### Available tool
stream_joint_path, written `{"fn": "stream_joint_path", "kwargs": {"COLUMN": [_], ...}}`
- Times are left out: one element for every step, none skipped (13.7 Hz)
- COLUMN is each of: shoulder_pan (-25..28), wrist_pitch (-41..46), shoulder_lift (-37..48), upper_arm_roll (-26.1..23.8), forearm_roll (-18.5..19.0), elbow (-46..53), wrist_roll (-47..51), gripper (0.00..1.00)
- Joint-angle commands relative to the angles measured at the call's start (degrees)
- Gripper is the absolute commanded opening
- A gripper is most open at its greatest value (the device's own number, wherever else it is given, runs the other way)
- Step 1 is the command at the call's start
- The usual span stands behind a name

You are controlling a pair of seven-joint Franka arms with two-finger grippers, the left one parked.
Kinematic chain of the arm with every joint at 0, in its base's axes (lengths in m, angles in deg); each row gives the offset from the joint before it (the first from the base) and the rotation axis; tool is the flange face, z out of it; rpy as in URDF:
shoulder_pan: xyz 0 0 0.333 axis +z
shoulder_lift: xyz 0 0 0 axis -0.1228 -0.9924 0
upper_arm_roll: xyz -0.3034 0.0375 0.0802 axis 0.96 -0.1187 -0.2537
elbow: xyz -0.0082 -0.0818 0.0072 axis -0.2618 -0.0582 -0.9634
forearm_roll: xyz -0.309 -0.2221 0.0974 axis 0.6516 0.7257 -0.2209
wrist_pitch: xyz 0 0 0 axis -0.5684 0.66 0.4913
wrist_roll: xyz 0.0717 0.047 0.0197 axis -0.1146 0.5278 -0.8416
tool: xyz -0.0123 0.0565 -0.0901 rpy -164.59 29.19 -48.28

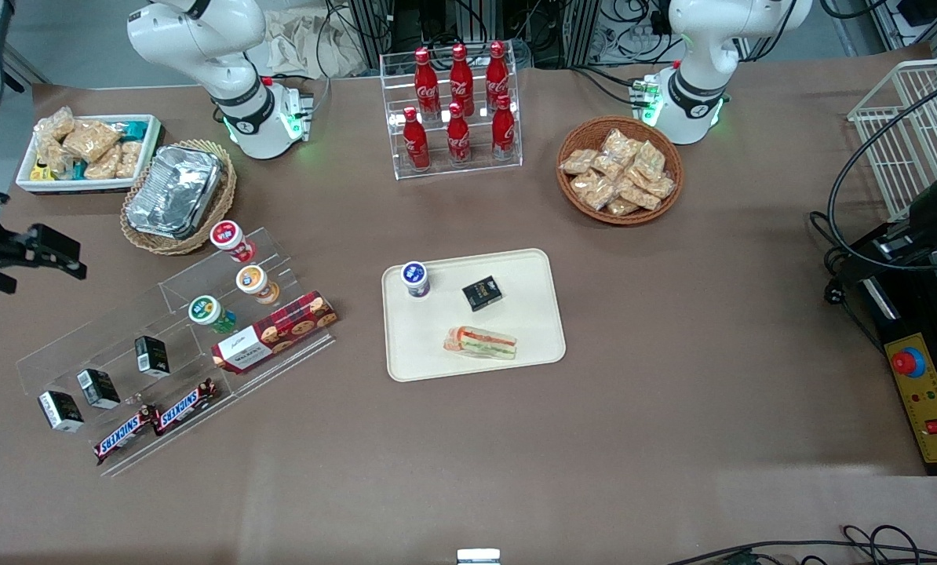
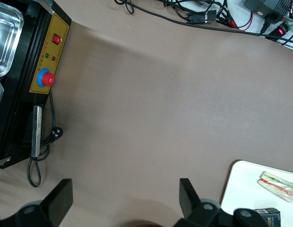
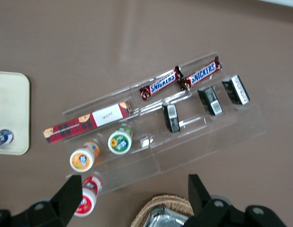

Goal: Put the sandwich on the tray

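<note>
Our gripper (image 3: pixel 129 201), fingers spread wide and empty, hangs above the clear rack (image 1: pixel 172 337), well apart from the sandwich (image 1: pixel 481 343) lying lengthwise on the tray (image 1: pixel 531 271).

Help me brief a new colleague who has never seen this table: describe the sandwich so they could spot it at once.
Find the cream tray mid-table. Three things lie on it; the sandwich is the one nearest the front camera, a clear-wrapped wedge with green and red layers. Unlike the blue-lidded cup and black box, it lies flat. The gripper hangs open above the clear snack rack.
</note>
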Motion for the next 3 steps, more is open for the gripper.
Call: {"fn": "stream_joint_path", "kwargs": {"shoulder_pan": [-0.2,-0.1,-0.2], "wrist_pitch": [4.5,5.9,6.4], "shoulder_lift": [3.2,3.9,4.1], "upper_arm_roll": [0.0,1.0,1.9], "forearm_roll": [-0.7,-0.3,-0.3], "elbow": [-1.2,-1.2,-1.3], "wrist_roll": [1.1,1.0,0.5], "gripper": [0.99,0.99,0.99]}}
